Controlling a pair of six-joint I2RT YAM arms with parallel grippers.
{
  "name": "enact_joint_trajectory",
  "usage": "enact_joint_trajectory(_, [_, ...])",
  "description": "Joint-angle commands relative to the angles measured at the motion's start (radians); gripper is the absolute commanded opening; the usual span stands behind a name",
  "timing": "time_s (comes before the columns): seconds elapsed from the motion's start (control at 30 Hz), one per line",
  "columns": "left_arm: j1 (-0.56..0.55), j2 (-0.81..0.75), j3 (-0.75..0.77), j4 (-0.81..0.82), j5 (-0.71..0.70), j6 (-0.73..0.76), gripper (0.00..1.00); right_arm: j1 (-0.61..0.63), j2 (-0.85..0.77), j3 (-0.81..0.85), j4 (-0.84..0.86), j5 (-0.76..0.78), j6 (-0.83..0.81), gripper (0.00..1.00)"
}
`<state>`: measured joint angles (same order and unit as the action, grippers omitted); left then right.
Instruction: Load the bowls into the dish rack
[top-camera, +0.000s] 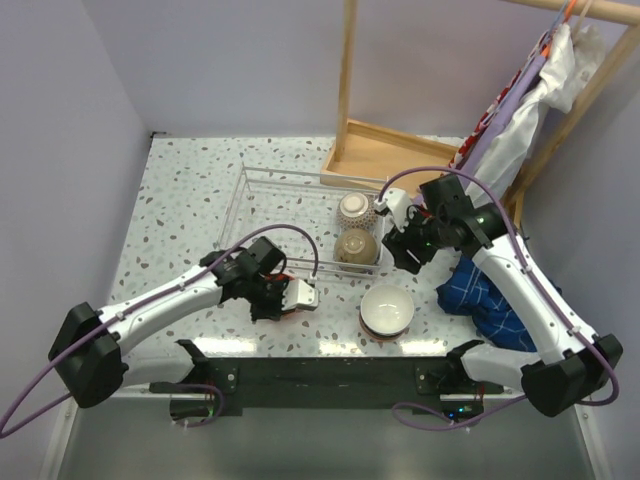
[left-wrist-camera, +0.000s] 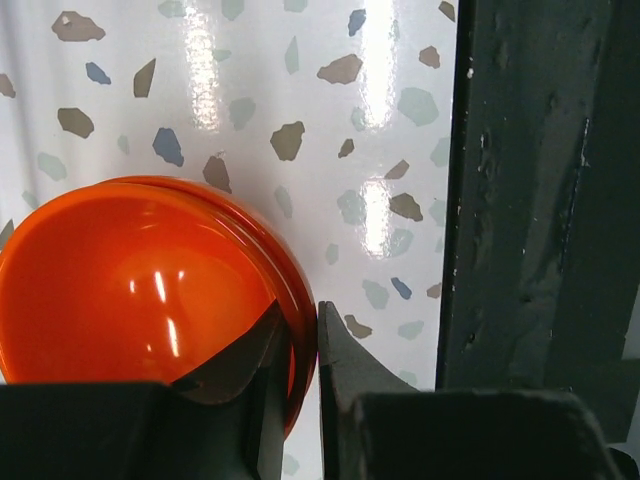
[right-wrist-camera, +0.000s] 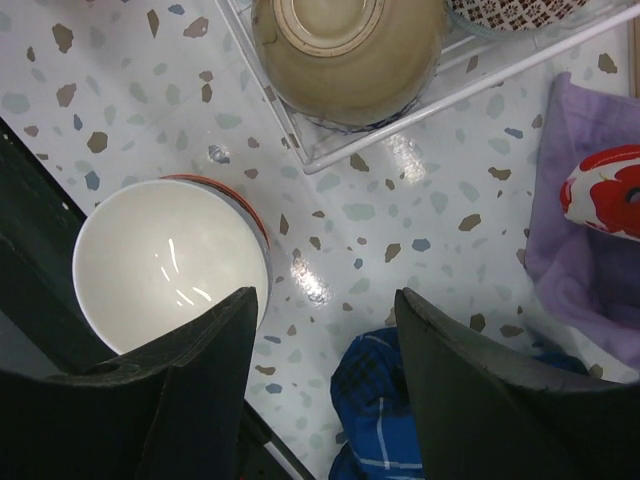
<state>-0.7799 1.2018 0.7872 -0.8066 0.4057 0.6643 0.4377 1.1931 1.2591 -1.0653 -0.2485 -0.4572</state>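
My left jaws are pinching the rim of the orange bowl (left-wrist-camera: 130, 290), right jaws wide open near the white bowl (right-wrist-camera: 165, 260).

My speckled terrazzo table (top-camera: 185, 200) carries a shallow wooden tray (top-camera: 390, 158) at its far side. To my right, a blue checked cloth (top-camera: 465, 295) lies crumpled on it, near purple and white fabric (top-camera: 545, 90) hanging from a wooden frame (top-camera: 348, 70).
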Motion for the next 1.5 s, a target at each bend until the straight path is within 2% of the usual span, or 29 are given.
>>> enact_joint_trajectory(0.0, [-0.047, 0.018, 0.004, 0.150, -0.054, -0.045, 0.01, 0.001, -0.050, -0.027, 0.022, 0.022, -0.017, 0.61])
enact_joint_trajectory(0.03, [-0.050, 0.022, 0.003, 0.155, -0.053, -0.046, 0.04, 0.002, -0.053, -0.030, 0.022, 0.018, -0.020, 0.61])
enact_joint_trajectory(0.07, [-0.051, 0.024, 0.006, 0.150, -0.053, -0.051, 0.12, 0.003, -0.055, -0.029, 0.022, 0.018, -0.023, 0.61])
enact_joint_trajectory(0.17, [-0.056, 0.024, 0.023, 0.120, -0.047, -0.052, 0.25, 0.003, -0.053, -0.023, 0.022, 0.025, -0.028, 0.61])
enact_joint_trajectory(0.27, [-0.056, 0.018, 0.029, 0.087, -0.044, -0.039, 0.32, 0.003, -0.052, -0.021, 0.025, 0.029, -0.034, 0.61])
enact_joint_trajectory(0.43, [-0.052, 0.010, 0.046, 0.073, -0.042, -0.048, 0.38, 0.003, -0.040, -0.007, 0.021, 0.017, -0.038, 0.61])
enact_joint_trajectory(0.57, [-0.027, -0.008, 0.125, -0.005, -0.039, -0.035, 0.46, 0.003, -0.026, 0.032, -0.004, 0.011, -0.058, 0.61])
enact_joint_trajectory(0.67, [-0.010, -0.025, 0.213, -0.083, -0.037, 0.001, 0.48, 0.003, -0.023, 0.052, -0.016, 0.000, -0.073, 0.61])
enact_joint_trajectory(0.77, [-0.007, -0.060, 0.308, -0.137, -0.117, 0.041, 0.49, 0.003, -0.021, 0.065, -0.041, -0.031, -0.096, 0.61])
enact_joint_trajectory(0.97, [0.066, -0.146, 0.337, -0.190, -0.122, 0.029, 0.52, 0.047, -0.023, 0.102, -0.059, -0.101, -0.142, 0.61])
enact_joint_trajectory(1.03, [0.157, -0.180, 0.330, -0.172, -0.111, -0.043, 0.53, 0.091, -0.017, 0.117, -0.073, -0.103, -0.159, 0.61])
enact_joint_trajectory(1.07, [0.186, -0.191, 0.308, -0.143, -0.122, -0.066, 0.55, 0.166, -0.017, 0.118, -0.068, -0.075, -0.170, 0.61])
enact_joint_trajectory(1.13, [0.247, -0.220, 0.278, -0.120, -0.218, -0.153, 0.59, 0.245, 0.000, 0.120, -0.045, -0.058, -0.173, 0.62])
enact_joint_trajectory(1.17, [0.267, -0.229, 0.233, -0.080, -0.260, -0.178, 0.64, 0.290, 0.014, 0.125, -0.042, -0.064, -0.170, 0.62])
enact_joint_trajectory(1.23, [0.345, -0.248, 0.198, -0.048, -0.388, -0.254, 0.68, 0.320, 0.075, 0.146, -0.025, -0.066, -0.159, 0.62])
enact_joint_trajectory(1.27, [0.385, -0.252, 0.172, -0.005, -0.434, -0.284, 0.75, 0.366, 0.098, 0.154, -0.018, -0.057, -0.170, 0.62])
enact_joint_trajectory(1.3, [0.475, -0.245, 0.164, 0.007, -0.503, -0.310, 0.77, 0.395, 0.117, 0.166, -0.004, -0.031, -0.184, 0.61])
enact_joint_trajectory(1.37, [0.591, -0.220, 0.162, 0.015, -0.492, -0.360, 0.78, 0.488, 0.175, 0.181, 0.010, -0.015, -0.224, 0.61])
enact_joint_trajectory(1.4, [0.717, -0.203, 0.164, 0.012, -0.426, -0.359, 0.77, 0.515, 0.195, 0.197, 0.022, -0.017, -0.239, 0.61])
enact_joint_trajectory(1.47, [0.810, -0.142, 0.187, 0.020, -0.432, -0.359, 0.75, 0.588, 0.258, 0.200, 0.051, -0.009, -0.262, 0.61])
